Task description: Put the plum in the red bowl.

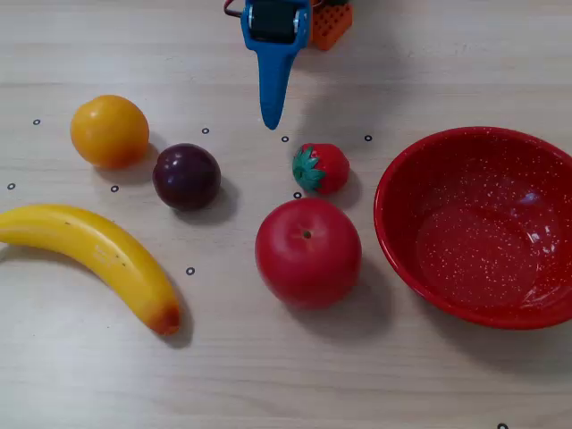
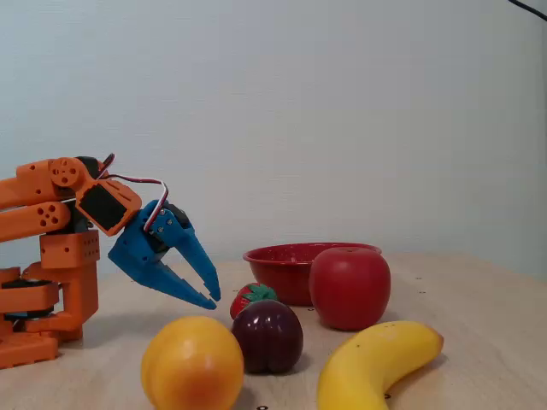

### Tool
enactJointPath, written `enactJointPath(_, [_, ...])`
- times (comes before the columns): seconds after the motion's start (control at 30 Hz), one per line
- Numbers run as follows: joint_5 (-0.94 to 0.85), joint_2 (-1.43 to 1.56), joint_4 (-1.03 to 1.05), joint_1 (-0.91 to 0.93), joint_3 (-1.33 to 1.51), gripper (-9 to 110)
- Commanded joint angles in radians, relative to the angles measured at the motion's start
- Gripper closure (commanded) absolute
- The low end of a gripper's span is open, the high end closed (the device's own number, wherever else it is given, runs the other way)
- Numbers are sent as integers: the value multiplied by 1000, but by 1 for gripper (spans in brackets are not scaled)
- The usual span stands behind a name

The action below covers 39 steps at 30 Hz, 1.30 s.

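Observation:
The plum [image 1: 186,176] is dark purple and rests on the wooden table, right of the orange in a fixed view; it also shows near the front [image 2: 267,336]. The red bowl [image 1: 483,228] is speckled and empty at the right edge; it also shows behind the apple [image 2: 278,266]. My blue gripper [image 1: 271,121] points down from the top edge, above and to the right of the plum and clear of it. From the side, the gripper [image 2: 214,299] hangs just above the table with its jaws apart and nothing held.
An orange [image 1: 109,131] sits left of the plum. A banana [image 1: 89,255] lies at the front left. A strawberry [image 1: 320,168] and a big red apple [image 1: 308,252] stand between the plum and the bowl. The orange arm base [image 2: 51,282] stands at the left.

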Motion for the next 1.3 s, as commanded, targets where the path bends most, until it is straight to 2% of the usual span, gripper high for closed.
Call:
enactJointPath(0.0, [-6, 15, 0, -17, 8, 101])
enactJointPath(0.93, [21, 14, 0, -2, 8, 101])
enactJointPath(1.13, [58, -195, -179, 15, -77, 101])
enactJointPath(1.27, [71, -420, -143, -5, -305, 101])
